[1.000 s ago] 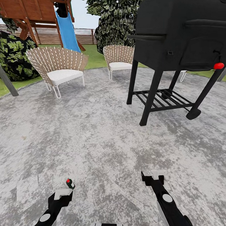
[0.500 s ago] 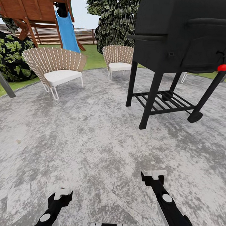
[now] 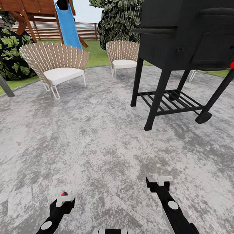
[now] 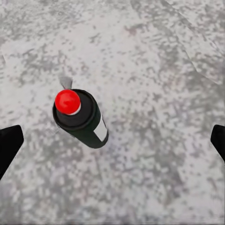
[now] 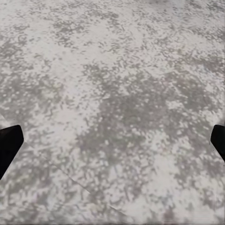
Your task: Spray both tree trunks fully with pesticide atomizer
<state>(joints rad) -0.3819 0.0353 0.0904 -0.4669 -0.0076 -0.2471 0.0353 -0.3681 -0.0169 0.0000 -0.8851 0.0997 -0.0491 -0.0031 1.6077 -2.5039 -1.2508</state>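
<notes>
Standing on the grey paved floor [image 3: 96, 140], beside a black grill [image 3: 187, 48] and two wicker chairs [image 3: 54, 66].
Left gripper [image 3: 64, 198] hangs directly above the upright pesticide atomizer [image 4: 80, 118], fingers spread wide and clear of it; right gripper [image 3: 160, 181] is likewise spread over bare paving, holding nothing.

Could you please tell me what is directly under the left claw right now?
Under the open left claw stands the pesticide atomizer, red top up, on the grey floor. Its base is covered by its own body.
</notes>
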